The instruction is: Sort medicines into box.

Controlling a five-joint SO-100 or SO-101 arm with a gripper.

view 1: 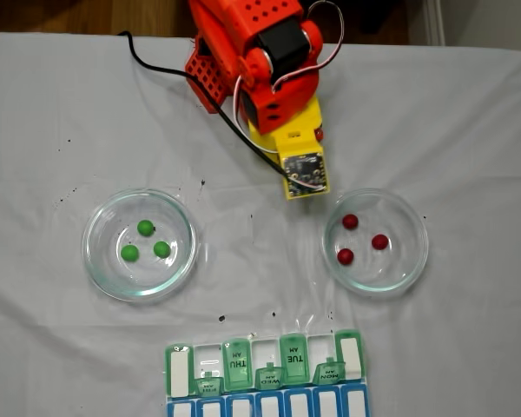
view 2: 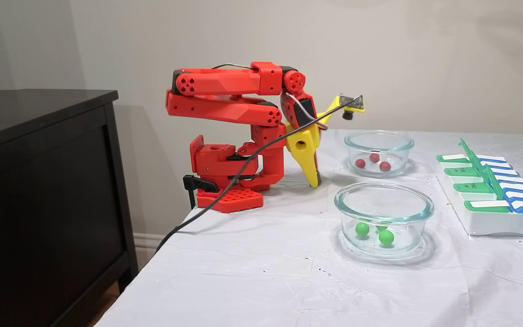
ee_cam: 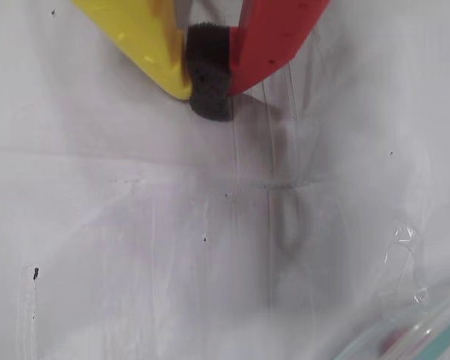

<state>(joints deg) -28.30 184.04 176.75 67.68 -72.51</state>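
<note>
Medicines (view 1: 145, 228) on white-clothed table (view 1: 52, 130)

The arm (view 2: 229, 97) is bright orange-red, and its gripper (ee_cam: 210, 105) has one yellow finger (ee_cam: 146, 37), one red finger (ee_cam: 274, 37) and a dark grey fuzzy pad between them. Next to the arm, one clear glass dish (view 1: 141, 244) has three green balls (view 1: 145, 228) and the other clear dish (view 1: 375, 241) has three shiny red balls (view 1: 351, 221). The box (view 1: 265, 373) past the dishes has see-through green lids with white ends and a blue row with white labels, and all of it sits on a white cloth (view 1: 260, 287) with tiny black specks (view 1: 201, 184).
</note>
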